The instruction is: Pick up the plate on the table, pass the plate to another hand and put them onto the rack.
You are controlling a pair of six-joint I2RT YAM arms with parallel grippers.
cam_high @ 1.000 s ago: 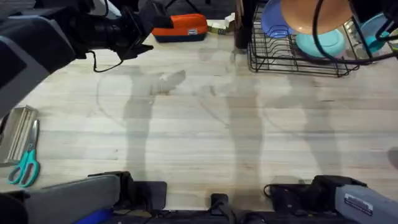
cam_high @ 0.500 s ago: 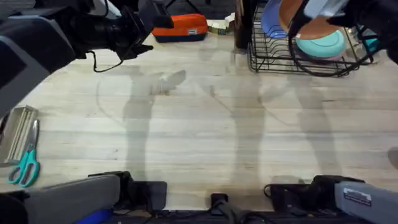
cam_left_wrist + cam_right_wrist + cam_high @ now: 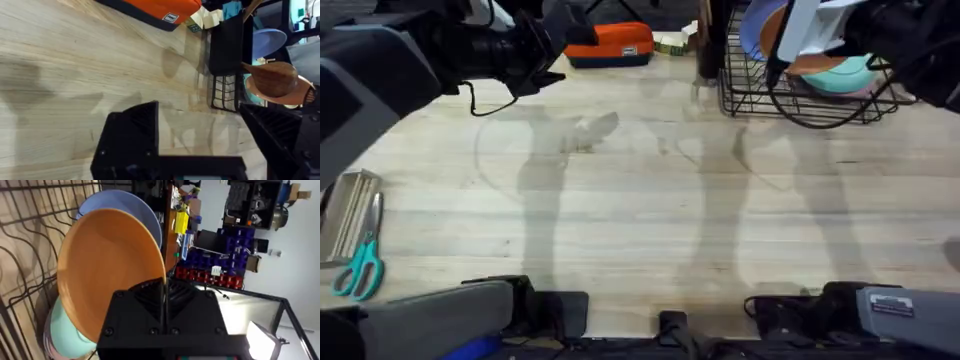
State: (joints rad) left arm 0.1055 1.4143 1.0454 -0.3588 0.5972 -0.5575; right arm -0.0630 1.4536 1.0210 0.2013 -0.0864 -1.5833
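Right wrist view: close up, the right tool [image 3: 164, 297] is pinched tight on the rim of the plate [image 3: 107, 265]. The plate stands on its edge, so its flat face is upright and its wide side runs up from the fingers. It is smooth, shiny and orange, round with a small raised rim. It hangs just over the rack [image 3: 30, 245], which is made of thin black wire with bent loops and gaps. A pale green plate [image 3: 70, 330] lies under it and a soft blue plate [image 3: 137, 212] stands just behind it. I think the next job is to slide the orange plate down, edge first, into a gap between the wires. The right arm is the near one for this. From overhead, the bench [image 3: 640, 200] is pale wood with long plank lines, and the rack sits at its far right corner. The left tool [image 3: 200, 135] is well apart from the rack, over bare wood, with its black fingers spread and nothing in them.
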